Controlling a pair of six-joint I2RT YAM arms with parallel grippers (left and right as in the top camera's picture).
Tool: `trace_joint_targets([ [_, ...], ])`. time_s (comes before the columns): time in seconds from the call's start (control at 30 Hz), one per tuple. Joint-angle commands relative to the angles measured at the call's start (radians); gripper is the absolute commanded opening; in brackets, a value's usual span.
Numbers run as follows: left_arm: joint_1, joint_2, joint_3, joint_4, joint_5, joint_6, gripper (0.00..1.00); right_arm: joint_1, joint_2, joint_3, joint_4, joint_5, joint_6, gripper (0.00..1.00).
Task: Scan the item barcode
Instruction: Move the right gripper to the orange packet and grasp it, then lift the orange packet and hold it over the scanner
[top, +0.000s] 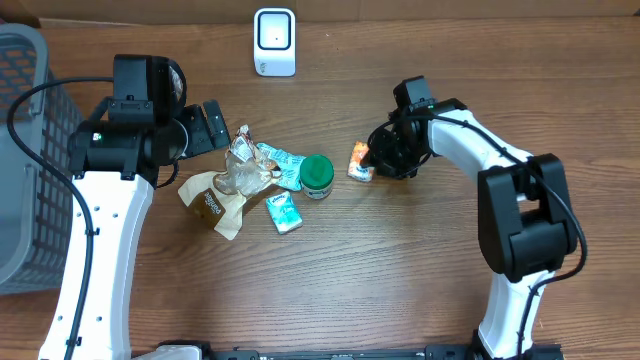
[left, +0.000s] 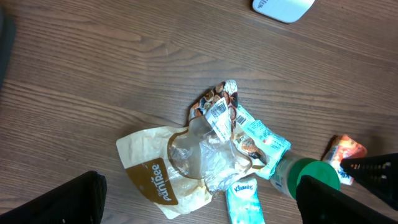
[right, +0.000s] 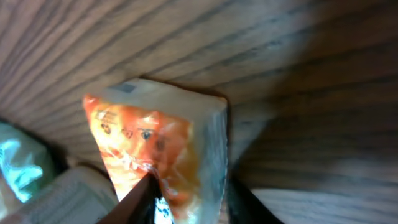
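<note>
Right wrist view: right gripper (right: 189, 199) is closing on the orange packet (right: 155, 143). Both dark fingers (right: 134, 202) are at its near end, one on each side. Packet is orange with small print and a pale, silvery edge and corner. No barcode shows on this face. It looks to be resting on the wood table (right: 298, 74); I can't tell if it's lifted.

Overhead: right gripper (top: 374, 160) sits right of centre, with the orange packet (top: 360, 160) at its tips, just right of a green-lidded jar (top: 317, 175). Jar contents can't be made out.

Left of the jar is a loose pile: teal wrapper (top: 280, 157), tissue pack (top: 284, 212), crumpled snack bag (top: 240, 150) and brown paper bag (top: 215, 200). The brown bag has a clear window, but what's inside is unreadable.

Left gripper (top: 210, 125) is spread wide, holding nothing, just up-left of the pile. Left wrist view shows its fingers (left: 62, 199) framing the pile, with a barcode label facing up on the snack bag (left: 217, 112).

White scanner (top: 274, 42) stands at the far edge, well apart from the packet. Grey basket (top: 20, 150) is at the far left, partly cut off; contents can't be judged.
</note>
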Motion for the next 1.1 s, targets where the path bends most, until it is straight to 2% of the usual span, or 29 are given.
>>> trace_joint_targets([
  [0.0,0.005,-0.002,0.017,0.003,-0.013,0.023,1.00,0.005,0.018,-0.010,0.003,0.004,0.012,0.30],
  [0.07,0.005,-0.002,0.017,0.003,-0.013,0.023,1.00,0.005,0.018,-0.010,0.003,0.004,0.011,0.22],
  [0.1,0.005,-0.002,0.017,0.003,-0.013,0.023,1.00,0.005,0.018,-0.010,0.002,0.004,0.011,0.09],
  [0.13,0.005,-0.002,0.017,0.003,-0.013,0.023,0.99,0.005,0.018,-0.010,-0.001,0.003,0.010,0.04],
  [0.3,0.005,-0.002,0.017,0.003,-0.013,0.023,0.99,-0.008,0.011,-0.005,0.002,-0.131,-0.127,0.04],
  [0.53,0.005,-0.002,0.017,0.003,-0.013,0.023,1.00,-0.134,-0.095,0.060,-0.065,-0.612,-0.407,0.04],
  [0.67,0.005,-0.002,0.017,0.003,-0.013,0.023,0.99,-0.205,-0.192,0.090,-0.121,-0.729,-0.422,0.04],
  [0.77,0.005,-0.002,0.017,0.003,-0.013,0.023,1.00,-0.226,-0.244,0.090,-0.122,-0.890,-0.454,0.04],
  [1.0,0.005,-0.002,0.017,0.003,-0.013,0.023,0.99,-0.224,-0.278,0.090,-0.115,-1.168,-0.460,0.04],
  [1.07,0.005,-0.002,0.017,0.003,-0.013,0.023,1.00,-0.224,-0.282,0.090,-0.127,-1.168,-0.459,0.04],
])
